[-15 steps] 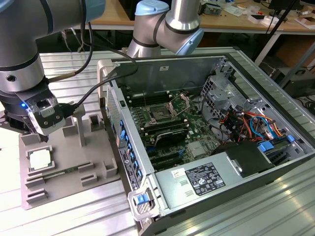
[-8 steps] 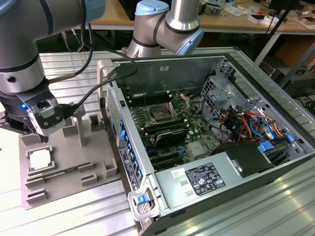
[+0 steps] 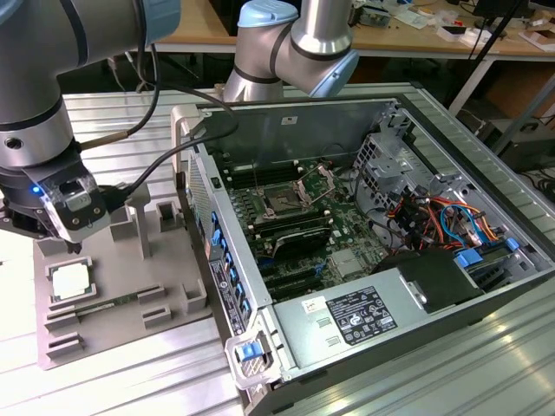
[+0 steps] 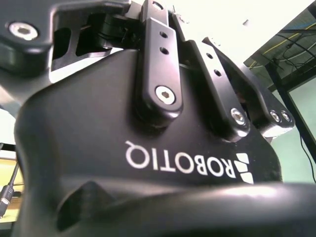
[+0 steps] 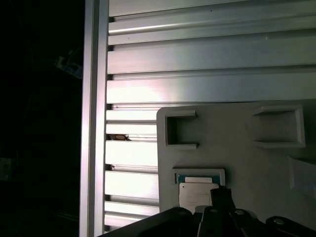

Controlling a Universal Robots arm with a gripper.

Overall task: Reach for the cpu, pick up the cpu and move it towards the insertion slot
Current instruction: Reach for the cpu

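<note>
arm [image 3: 312, 39]: silver-grey tubes, pale-blue joint caps | cables [image 3: 160, 160]: black | gripper [image 3: 74, 244]: black, silver screws (white lettering)

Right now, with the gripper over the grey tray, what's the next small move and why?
Probably a short descent onto the small flat silvery-white square cpu. In the exterior view the gripper hangs just above it, seemingly not touching, while the chip lies in its recess on the grey plastic tray, apart from the dark square insertion slot with its shiny metal frame on the green board.
</note>
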